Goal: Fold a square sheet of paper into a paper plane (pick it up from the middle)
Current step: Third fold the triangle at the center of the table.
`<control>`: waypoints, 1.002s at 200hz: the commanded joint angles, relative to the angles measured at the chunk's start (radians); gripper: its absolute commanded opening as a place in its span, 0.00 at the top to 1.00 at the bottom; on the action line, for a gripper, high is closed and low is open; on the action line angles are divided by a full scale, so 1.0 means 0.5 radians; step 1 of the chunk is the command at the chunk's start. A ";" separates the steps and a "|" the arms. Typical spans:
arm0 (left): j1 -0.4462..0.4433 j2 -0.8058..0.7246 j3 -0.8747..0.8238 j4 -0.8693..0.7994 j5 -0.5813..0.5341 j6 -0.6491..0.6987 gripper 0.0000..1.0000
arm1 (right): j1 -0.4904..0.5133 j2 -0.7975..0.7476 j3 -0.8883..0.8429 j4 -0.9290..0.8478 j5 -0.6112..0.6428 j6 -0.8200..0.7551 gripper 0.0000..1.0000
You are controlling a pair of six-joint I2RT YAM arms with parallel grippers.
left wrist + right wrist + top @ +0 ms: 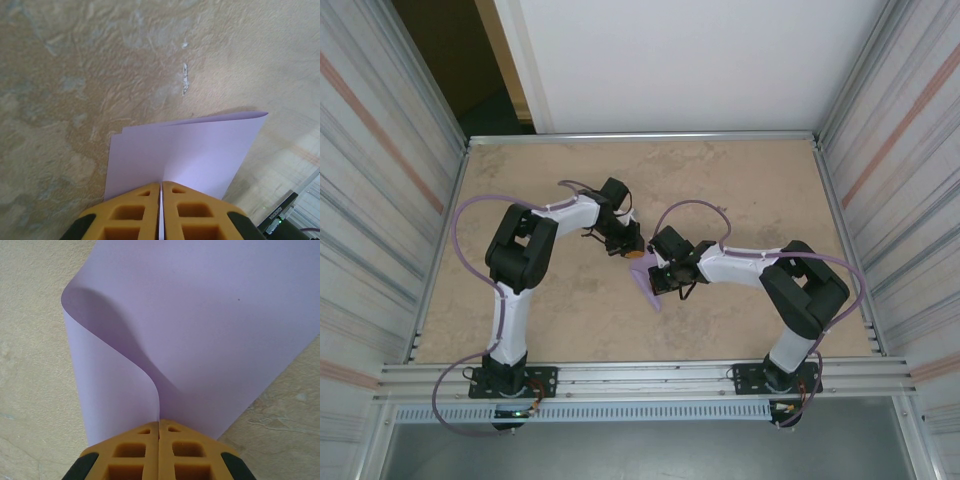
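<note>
You have both arms bent in toward the middle of the table (750,190), and their claws come nearly together there. From above, the sheet of paper (648,289) is a small lavender patch just below the right claw (656,276), with the left claw (632,250) just beside it on the far-left side.

Look at your left wrist camera: the left claw (161,186) is clenched on the sheet of paper (185,150), and its orange fingers (131,216) are pressed together with only the thin lavender edge between them. The sheet runs away from the fingers over the mottled tan table (100,60). It looks doubled over (a second layer peeks out at the far-left corner), and its far edge ends in a point on the right.

Your right wrist camera tells the same story for the other side. The right claw (159,422) is clamped on the sheet of paper (210,330), with its orange fingers (187,455) closed tight on it. Here the sheet is not flat: from the pinch it rises and rolls over in a soft, uncreased bend on the left, casting a shadow on its own surface. The table (30,340) shows on both sides of it.

You cannot tell from these views whether any part of the sheet touches the table.
</note>
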 commanded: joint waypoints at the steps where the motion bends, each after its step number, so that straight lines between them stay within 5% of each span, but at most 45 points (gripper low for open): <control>1: 0.039 -0.117 -0.002 0.013 -0.017 -0.069 0.89 | -0.018 0.037 0.035 -0.061 0.043 -0.027 1.00; 84: 0.197 -0.666 -0.647 0.534 0.003 -0.502 0.78 | -0.018 0.039 0.038 -0.051 0.012 -0.018 1.00; 139: 0.044 -0.948 -1.165 0.987 0.059 -0.843 0.77 | -0.020 0.049 0.047 -0.051 -0.002 -0.017 1.00; 200: -0.134 -0.867 -1.188 1.113 0.103 -0.946 0.86 | -0.018 0.054 0.047 -0.062 -0.007 -0.012 1.00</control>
